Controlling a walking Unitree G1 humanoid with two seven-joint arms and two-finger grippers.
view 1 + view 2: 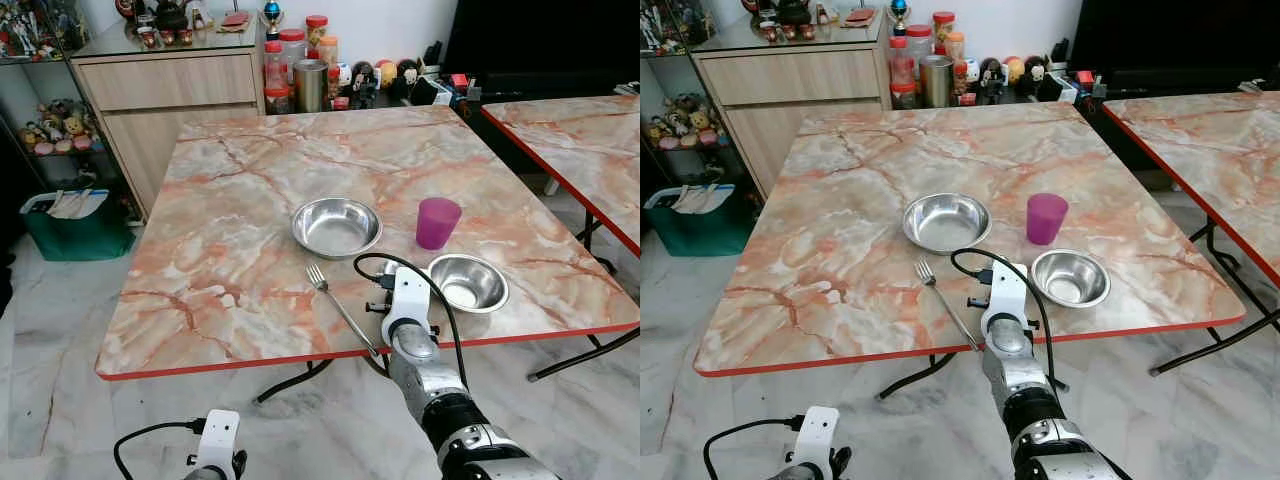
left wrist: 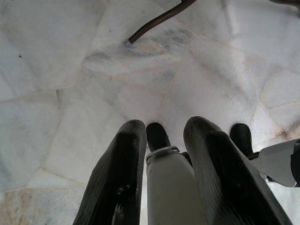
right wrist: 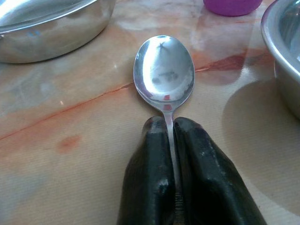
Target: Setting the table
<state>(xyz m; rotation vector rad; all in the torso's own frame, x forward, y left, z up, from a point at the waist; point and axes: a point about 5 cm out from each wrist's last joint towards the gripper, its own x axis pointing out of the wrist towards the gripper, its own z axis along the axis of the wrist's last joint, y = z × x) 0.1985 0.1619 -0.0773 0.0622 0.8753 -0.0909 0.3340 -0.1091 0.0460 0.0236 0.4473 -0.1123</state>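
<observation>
Currently right claw [image 3: 169,129] is clamped tight on the handle of a shiny metal spoon [image 3: 164,72], bowl facing up, low over the orange-veined marble table [image 1: 230,250]. Spoon sits between the large steel bowl [image 1: 336,226] and the smaller steel bowl [image 1: 468,282], purple plastic cup [image 1: 437,222] just beyond. Steel fork [image 1: 340,308] lies on the table near the front edge. Left claw [image 2: 164,140] hangs over the marble floor [image 2: 70,70], fingers apart, holding nothing.
</observation>
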